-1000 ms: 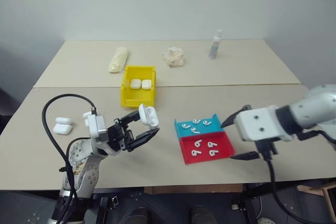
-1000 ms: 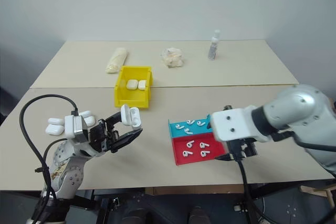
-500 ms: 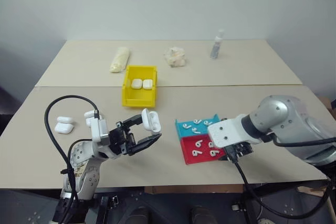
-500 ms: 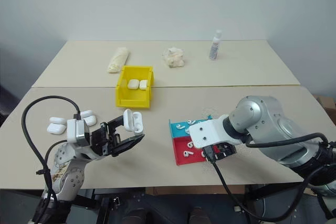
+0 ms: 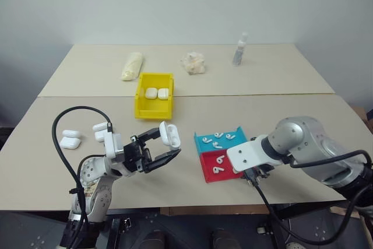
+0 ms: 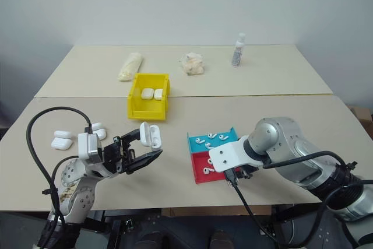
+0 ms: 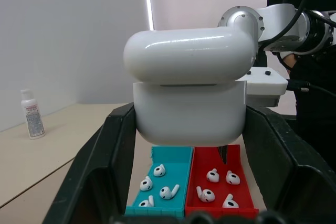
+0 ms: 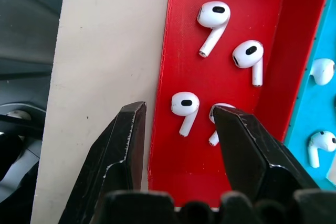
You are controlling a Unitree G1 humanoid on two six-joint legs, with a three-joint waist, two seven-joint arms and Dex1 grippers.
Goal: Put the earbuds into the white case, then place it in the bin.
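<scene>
Over the red tray (image 8: 220, 145), the right gripper (image 8: 181, 129) hangs with jaws spread astride an earbud (image 8: 185, 109), apparently not yet touching. Left gripper (image 5: 162, 148) pinches the open white case (image 5: 169, 134). Next: close, lift, seat it.

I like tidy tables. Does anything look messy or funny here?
Mostly tidy. Oddities: the white case held in the left gripper has its lid flipped open, and a crumpled whitish wad lies at the table's back. Earbuds sit loose in the red tray and blue tray.
</scene>
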